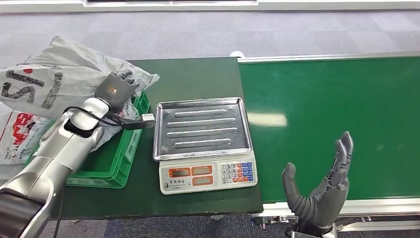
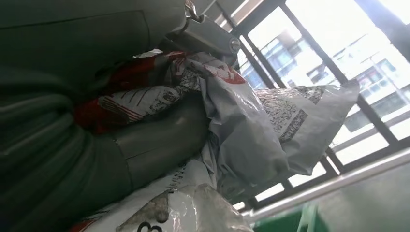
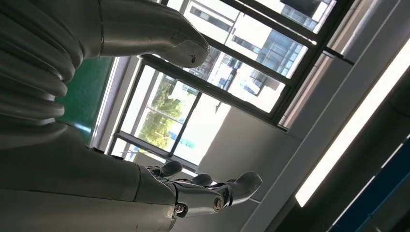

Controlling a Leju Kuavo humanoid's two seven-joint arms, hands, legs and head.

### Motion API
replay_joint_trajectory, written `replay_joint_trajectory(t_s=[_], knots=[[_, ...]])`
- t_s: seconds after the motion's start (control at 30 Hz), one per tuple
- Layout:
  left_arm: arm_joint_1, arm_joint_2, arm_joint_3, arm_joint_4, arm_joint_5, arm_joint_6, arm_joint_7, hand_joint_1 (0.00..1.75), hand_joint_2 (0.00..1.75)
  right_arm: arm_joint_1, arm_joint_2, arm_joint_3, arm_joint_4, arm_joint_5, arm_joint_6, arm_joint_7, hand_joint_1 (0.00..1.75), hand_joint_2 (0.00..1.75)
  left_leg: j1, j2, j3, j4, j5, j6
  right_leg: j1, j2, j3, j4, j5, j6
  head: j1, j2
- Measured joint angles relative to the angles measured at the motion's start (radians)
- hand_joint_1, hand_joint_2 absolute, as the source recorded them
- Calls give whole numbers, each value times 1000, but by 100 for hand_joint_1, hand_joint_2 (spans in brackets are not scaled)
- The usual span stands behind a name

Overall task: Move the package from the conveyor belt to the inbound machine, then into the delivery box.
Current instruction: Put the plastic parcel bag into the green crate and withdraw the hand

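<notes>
The package (image 1: pixel 44 82) is a large crumpled grey plastic mailer with black lettering, lying over the far left end of the green crate (image 1: pixel 119 161). My left hand (image 1: pixel 116 89) is on its right end and grips it. In the left wrist view the grey thumb (image 2: pixel 159 140) presses into the folded mailer (image 2: pixel 251 140). The scale (image 1: pixel 208 177) with its steel tray (image 1: pixel 200 126) stands bare on the dark green table. My right hand (image 1: pixel 322 191) is raised at the near edge of the green conveyor belt (image 1: pixel 337 114), fingers (image 3: pixel 212 188) spread, holding nothing.
Another white mailer with red print (image 1: pixel 15 134) lies beside the crate at the left. A cable runs along my left forearm toward the scale tray's corner. The belt's metal frame (image 1: pixel 376 206) borders my right hand.
</notes>
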Motion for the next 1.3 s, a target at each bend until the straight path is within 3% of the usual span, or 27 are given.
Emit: replay_joint_trajectory(t_s=[0.1, 0.13, 0.17, 0.23, 0.27, 0.3, 0.47, 0.77, 0.93, 1.07, 1.17, 1.3], knots=[[28, 24, 31, 41, 11, -9, -9, 175, 175, 18, 1, -3, -15, 5, -1, 0, 0, 175, 0, 1, 0, 0, 0, 0, 0, 1, -1, 0, 0, 0, 0, 0], [35, 31, 40, 56, 16, -11, -13, 147, 175, 21, 1, -4, -18, 6, -2, 0, 0, 175, 0, 2, 0, 0, 0, 0, 0, 2, -1, 0, 0, 0, 0, 0], [41, 37, 50, 70, 19, -13, -19, 104, 175, 23, 2, -4, -20, 9, -1, 0, 0, 175, 0, 1, 0, 0, 0, 0, 0, 1, -2, 0, 0, 0, 0, 0], [47, 44, 68, 96, 26, -24, -32, 17, 87, 25, 5, -7, -24, 14, 4, 0, 0, 175, 0, 0, 0, 0, 0, 0, 0, 0, -1, 0, 0, 0, 0, 0], [50, 45, 76, 108, 31, -32, -40, 0, 44, 25, 8, -11, -27, 18, 9, 0, 0, 175, 0, 0, 0, 0, 0, 0, 0, 0, -1, 0, 0, 0, 0, 0], [53, 46, 84, 118, 37, -38, -47, 0, 0, 25, 10, -15, -30, 21, 15, 0, 0, 175, 0, 0, -1, 0, 0, 0, 0, 0, -1, 0, 0, 0, 0, 0], [63, 45, 102, 129, 59, -38, -62, 0, 0, 28, 15, -23, -36, 27, 23, 0, 0, 175, 0, 0, 0, 0, 0, 0, 0, 0, -1, 0, 0, 0, 0, 0], [134, 32, 234, 0, 265, -8, -89, 0, 0, 55, 20, -29, -47, 39, -2, 0, 0, 175, 0, 0, 0, 0, 0, 0, 0, 0, -1, 0, 0, 0, 0, 0], [252, -1, 322, -234, 564, -31, -107, 0, 0, 73, 39, -34, -64, 59, -3, 1, 0, 175, -1, 0, 0, 0, -1, 0, 0, 0, -1, 0, 0, 0, 0, 0], [404, -44, 379, -468, 822, 55, -140, 0, 0, 93, 57, -45, -72, 83, -7, 7, 0, 175, -1, 2, 0, 0, -3, 0, 0, 2, -2, -1, -1, 0, 0, 0], [505, -76, 402, -608, 923, 181, -239, 0, 0, 102, 65, -51, -72, 81, -19, 2, 0, 175, -1, 2, 0, 0, -4, 1, 0, 2, -1, -1, -2, 0, 0, 0], [657, -140, 406, -810, 1091, 377, -483, 0, 0, 100, 71, -56, -72, 34, -48, 1, 0, 175, -2, 2, 1, 0, -5, 1, -1, 2, -1, -1, -4, 1, 0, 0]])
